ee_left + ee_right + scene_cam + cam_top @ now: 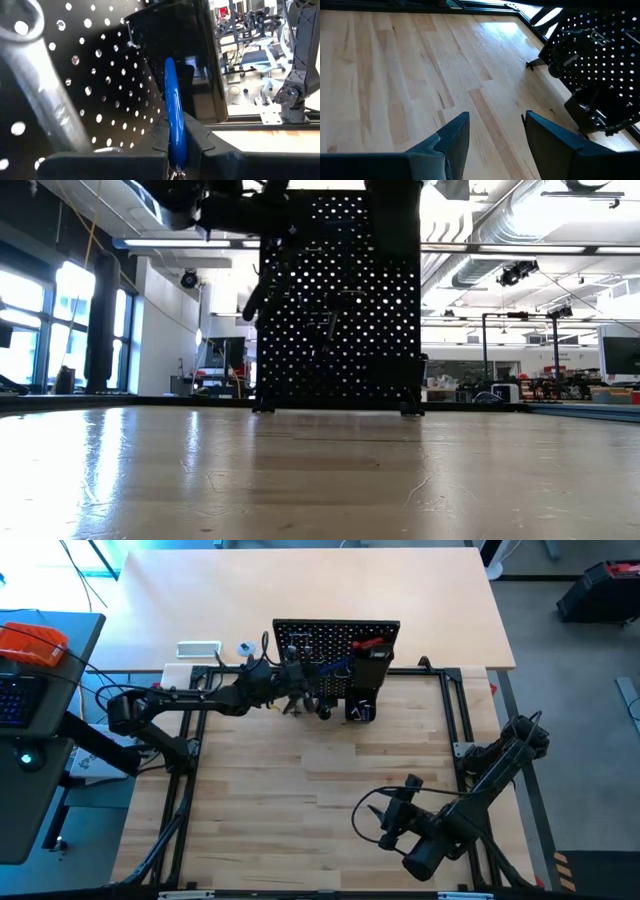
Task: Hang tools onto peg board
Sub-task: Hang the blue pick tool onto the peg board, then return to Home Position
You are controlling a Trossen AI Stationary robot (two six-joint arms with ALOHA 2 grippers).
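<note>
Reaching up against the peg board point(335, 645), the left pincer point(175, 150) is clamped on the blue-handled pliers, right beside a silver wrench point(45, 90). Over bare bench point(395, 75) near the front, the right pincer point(495, 140) hangs with fingers apart.

The wooden table point(300, 800) lies bare and passable between the peg board point(335, 655) and the right gripper point(385, 823) near its front edge. The board stands upright at the far edge, its face crowded by the left gripper point(298, 680) pinching blue-handled pliers beside a silver wrench point(45, 90)
</note>
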